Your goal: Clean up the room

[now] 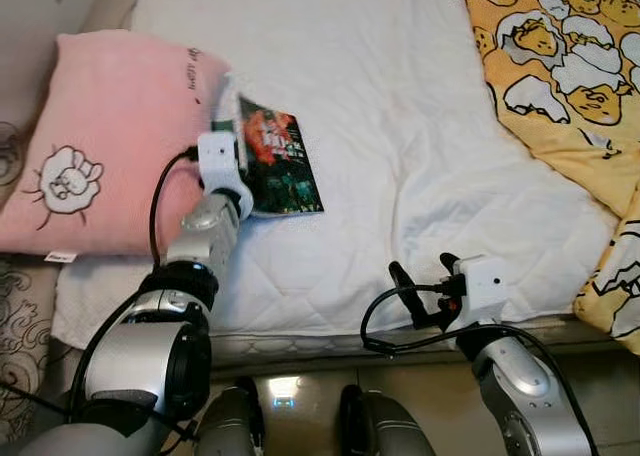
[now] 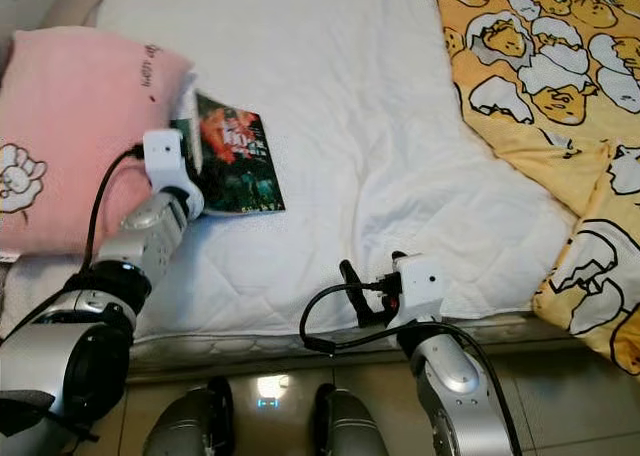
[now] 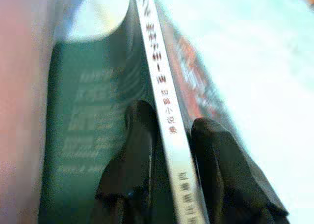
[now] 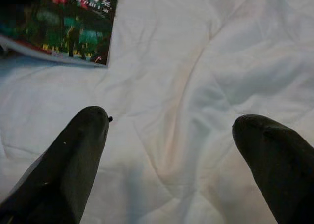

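Observation:
A paperback book (image 1: 288, 166) with a dark green and red cover rests on the white bed sheet (image 1: 400, 96), its spine side against a pink pillow (image 1: 100, 146). My left gripper (image 1: 240, 151) is shut on that spine side. In the left wrist view the white spine (image 3: 167, 101) runs between the two black fingers (image 3: 135, 135), one on each cover. My right gripper (image 1: 424, 271) hovers open over the bed's front edge, right of the book. In the right wrist view its fingers (image 4: 83, 135) stand wide apart over bare sheet, with the book's corner (image 4: 73, 32) beyond them.
A yellow blanket with a cartoon print (image 1: 560, 56) covers the bed's right side and hangs over the front corner. The pink pillow fills the bed's left side. The mattress front edge (image 1: 320, 341) runs just before my legs, with tiled floor below.

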